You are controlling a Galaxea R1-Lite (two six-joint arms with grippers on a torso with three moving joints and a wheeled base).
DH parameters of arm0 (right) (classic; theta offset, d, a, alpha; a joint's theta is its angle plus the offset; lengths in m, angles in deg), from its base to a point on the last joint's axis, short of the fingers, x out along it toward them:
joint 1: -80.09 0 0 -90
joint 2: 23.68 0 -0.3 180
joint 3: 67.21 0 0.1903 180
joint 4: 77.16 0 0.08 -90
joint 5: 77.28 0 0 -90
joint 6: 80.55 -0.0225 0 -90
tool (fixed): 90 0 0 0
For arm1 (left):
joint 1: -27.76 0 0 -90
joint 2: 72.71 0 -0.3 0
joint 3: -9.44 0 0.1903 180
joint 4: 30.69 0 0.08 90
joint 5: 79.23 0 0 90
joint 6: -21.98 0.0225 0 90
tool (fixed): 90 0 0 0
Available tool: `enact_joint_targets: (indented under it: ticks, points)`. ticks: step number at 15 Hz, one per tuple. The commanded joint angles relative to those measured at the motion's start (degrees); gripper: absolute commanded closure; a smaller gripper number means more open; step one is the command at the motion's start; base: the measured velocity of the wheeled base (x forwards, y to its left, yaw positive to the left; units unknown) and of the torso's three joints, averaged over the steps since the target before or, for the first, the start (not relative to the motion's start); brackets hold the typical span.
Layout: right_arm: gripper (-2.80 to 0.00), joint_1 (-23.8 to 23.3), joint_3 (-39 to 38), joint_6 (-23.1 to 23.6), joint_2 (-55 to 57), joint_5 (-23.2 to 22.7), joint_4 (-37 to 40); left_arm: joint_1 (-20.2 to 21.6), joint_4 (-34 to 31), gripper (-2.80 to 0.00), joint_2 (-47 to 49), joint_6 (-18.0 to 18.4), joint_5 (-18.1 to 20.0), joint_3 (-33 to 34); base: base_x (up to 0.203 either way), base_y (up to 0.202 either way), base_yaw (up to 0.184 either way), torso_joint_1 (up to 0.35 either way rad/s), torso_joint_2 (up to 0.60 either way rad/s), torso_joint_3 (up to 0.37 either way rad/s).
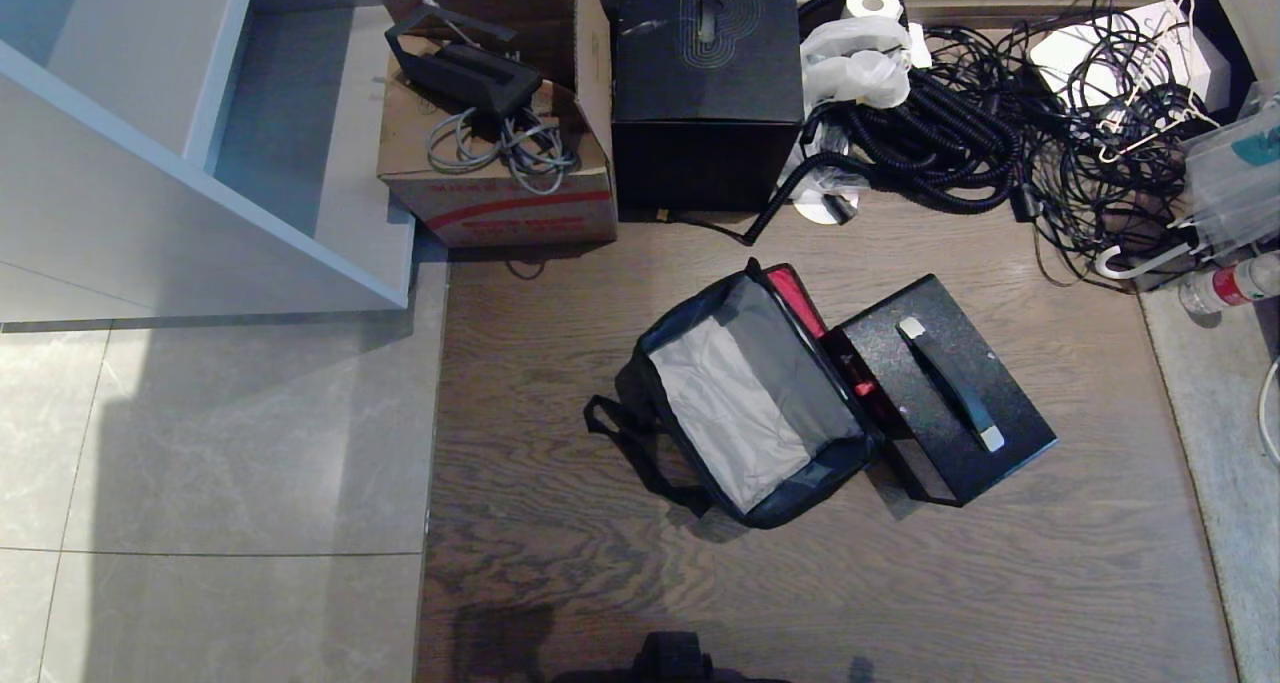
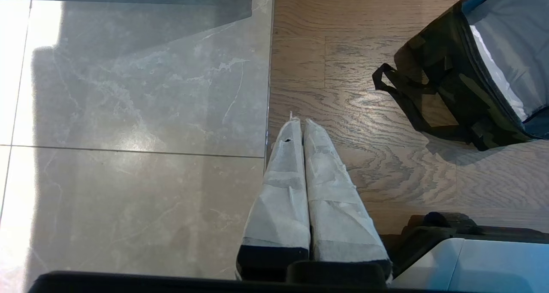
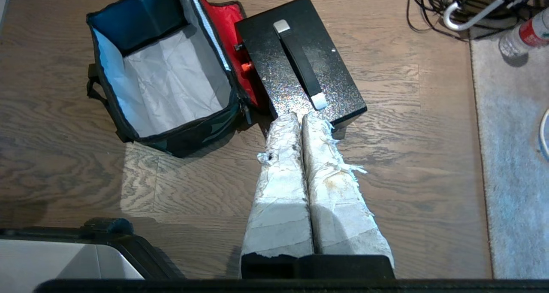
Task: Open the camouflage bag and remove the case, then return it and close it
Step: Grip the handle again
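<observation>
Left gripper (image 2: 299, 122): white-taped fingers pressed together with nothing between them, hanging above the seam where the grey marble-look floor tiles (image 2: 128, 113) meet the brown wood-grain floor (image 2: 386, 168); out of the head view.
Right gripper (image 3: 300, 118): frayed white-taped fingers together, holding nothing, above the wood floor just short of the case's near end; whether it touches the case cannot be told.
Camouflage bag (image 1: 750, 403): boxy soft fabric bag with camouflage-patterned sides and black straps, standing open on the wood floor at mid-scene; crumpled grey lining exposed and nothing visible inside; a black strap loop lies on the floor on its left side.
Bag lid (image 3: 231, 40): flipped back to the right, red inside showing, wedged between bag and case.
Case (image 1: 945, 403): black rectangular hard box with a glittery speckled top, out of the bag, lying on the floor right beside it on the right, against the red lid; black strap handle (image 1: 950, 383) with silver ends runs along its top.
Further back, left: brown cardboard box (image 1: 500, 178) holding grey cable and a black object.
Further back, centre: larger black box with a swirl emblem (image 1: 708, 73).
Further back, right: tangle of black cables (image 1: 1000, 123) and a white plastic bag (image 1: 858, 63).
Far left: pale grey shelving unit (image 1: 200, 143).
</observation>
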Motion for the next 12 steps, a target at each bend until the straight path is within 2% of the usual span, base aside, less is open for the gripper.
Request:
enact_joint_targets:
  ticks: [1,12]
  points:
    - [0.0,0.0,-2.3,0.2,0.1,-0.1,-0.1,0.0,0.0,0.0,0.0,0.0,0.0,0.0,0.0,0.0,0.0,0.0,0.0,0.0]
    - [0.0,0.0,-2.3,-1.1,0.1,0.1,-0.1,0.0,0.0,0.0,0.0,0.0,0.0,0.0,0.0,0.0,0.0,0.0,0.0,0.0]
